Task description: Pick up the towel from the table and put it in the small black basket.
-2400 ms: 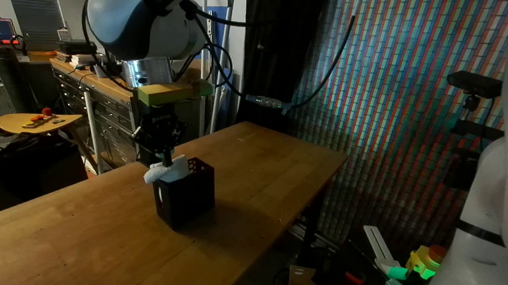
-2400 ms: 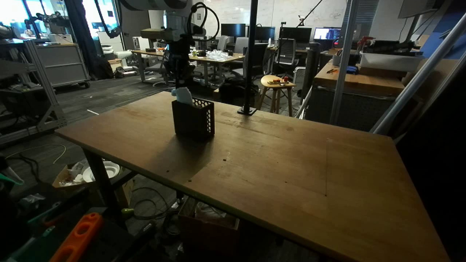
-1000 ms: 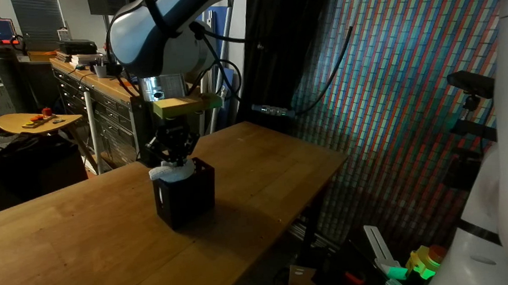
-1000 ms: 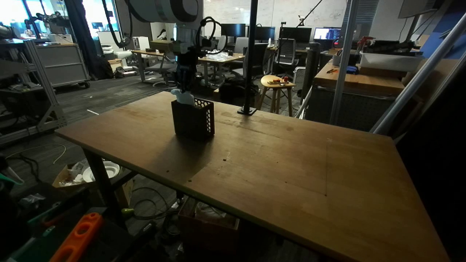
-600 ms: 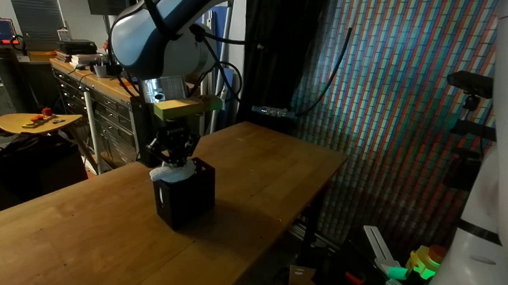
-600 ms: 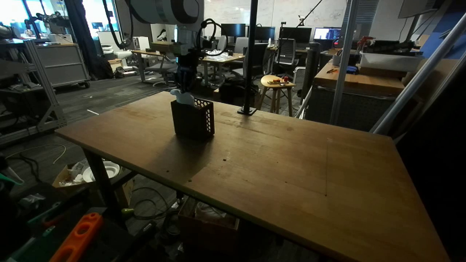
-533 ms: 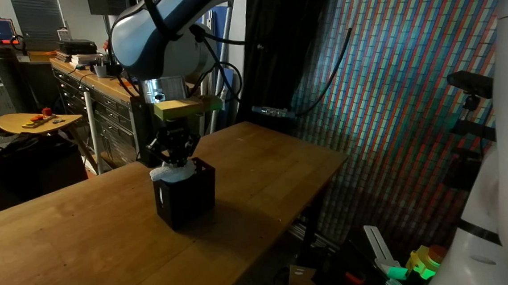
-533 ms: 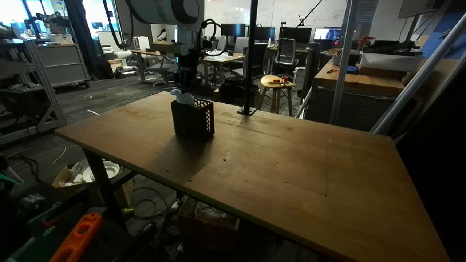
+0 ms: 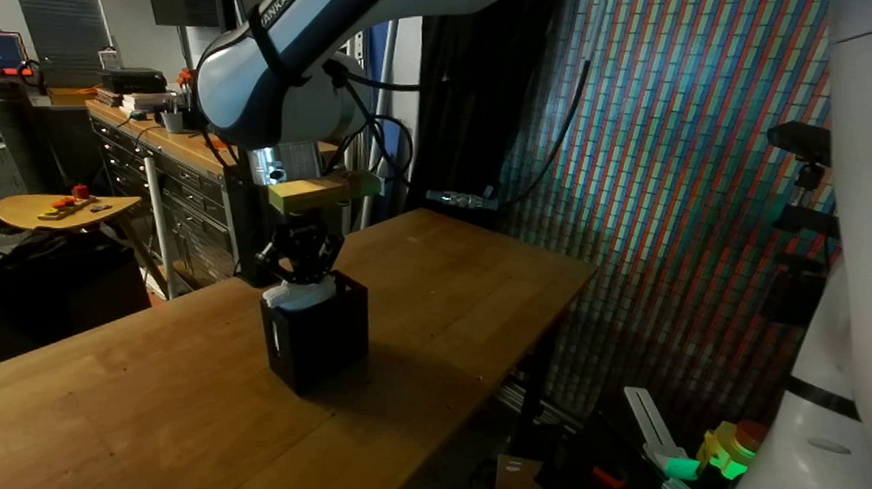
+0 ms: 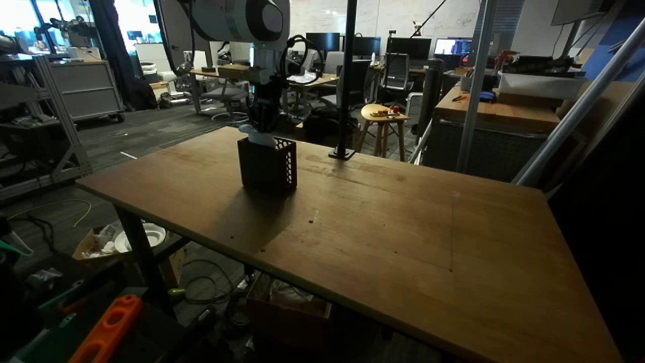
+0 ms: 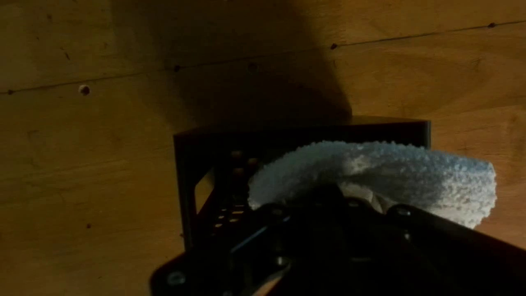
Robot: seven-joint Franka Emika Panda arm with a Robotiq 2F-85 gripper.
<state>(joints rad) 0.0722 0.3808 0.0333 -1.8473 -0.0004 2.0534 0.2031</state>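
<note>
A small black basket (image 9: 324, 344) with holes in its sides stands upright on the wooden table (image 9: 164, 417); it also shows in an exterior view (image 10: 267, 166). The towel (image 9: 300, 295), pale and fuzzy, is bunched in the basket's mouth; its top sticks out above the rim (image 10: 259, 138). In the wrist view the towel (image 11: 394, 160) lies across the basket (image 11: 304, 133), one end hanging over the rim at the right. My gripper (image 9: 305, 279) points down over the basket. Its dark fingertips (image 11: 324, 193) are together and pressed into the towel's fold; the very tips are hidden.
A black pole (image 10: 342, 151) is fixed at the table's edge near the basket. A stool (image 9: 69, 209) and a drawer cabinet (image 9: 180, 209) stand beyond the table. A dark curtain (image 9: 487, 103) hangs behind its far end. Cables hang from the arm.
My gripper has moved down toward the basket. The towel has sunk lower into the basket's mouth, its overhanging part drawn in a little. The basket has stayed in place.
</note>
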